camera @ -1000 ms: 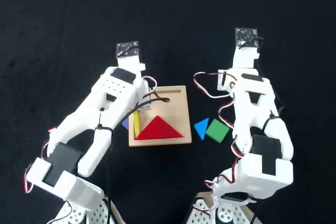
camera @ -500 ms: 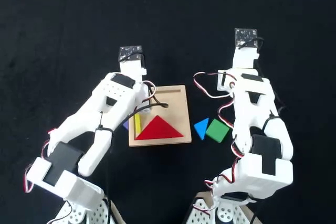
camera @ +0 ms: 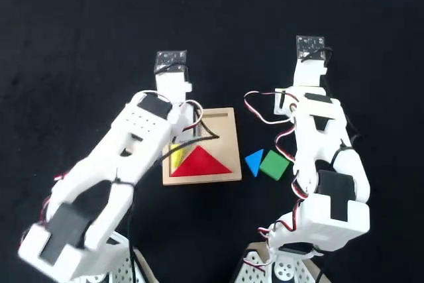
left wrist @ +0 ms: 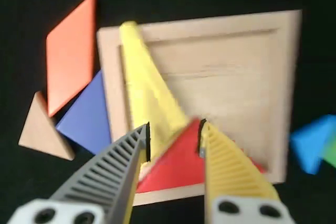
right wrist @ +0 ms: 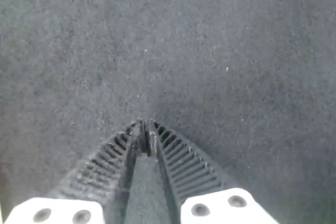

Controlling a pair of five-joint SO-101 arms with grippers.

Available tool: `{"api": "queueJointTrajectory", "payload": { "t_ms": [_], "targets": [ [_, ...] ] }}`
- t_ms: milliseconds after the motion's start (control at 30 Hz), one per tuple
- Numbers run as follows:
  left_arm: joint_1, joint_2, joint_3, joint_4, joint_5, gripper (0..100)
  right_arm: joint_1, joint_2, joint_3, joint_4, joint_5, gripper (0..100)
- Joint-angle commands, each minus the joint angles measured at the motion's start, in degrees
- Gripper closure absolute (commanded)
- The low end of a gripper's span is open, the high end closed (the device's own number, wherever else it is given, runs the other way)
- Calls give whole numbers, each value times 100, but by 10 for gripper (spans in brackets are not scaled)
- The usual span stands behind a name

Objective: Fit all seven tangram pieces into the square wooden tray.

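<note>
Left arm has lifted and pushed its wrist farther along the tray. The left gripper has its jaws apart and holds nothing, poised over the red triangle and yellow triangle lying in the tray. The right gripper has its fingers pressed together, empty, over bare cloth; its arm is folded beside the tray, past the blue triangle and green square.
</note>
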Motion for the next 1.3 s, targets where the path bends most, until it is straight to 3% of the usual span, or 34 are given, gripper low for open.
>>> {"api": "queueJointTrajectory", "payload": {
  "t_ms": [0,500,833,1133,1267],
  "targets": [
    [224,-818,40,-97,-53,828,-105,-22,-330,26,-26,988],
    [980,-220,426,-2321,-62,827,-53,-57,-330,35,-53,988],
    [593,1275,-251,-2312,-79,827,273,-66,-374,9,-501,988],
    [356,1301,-251,-1758,-97,825,246,-66,-374,9,-501,988],
    [312,1292,-321,-1204,-519,827,246,-66,-374,18,-501,988]
  ]
}}
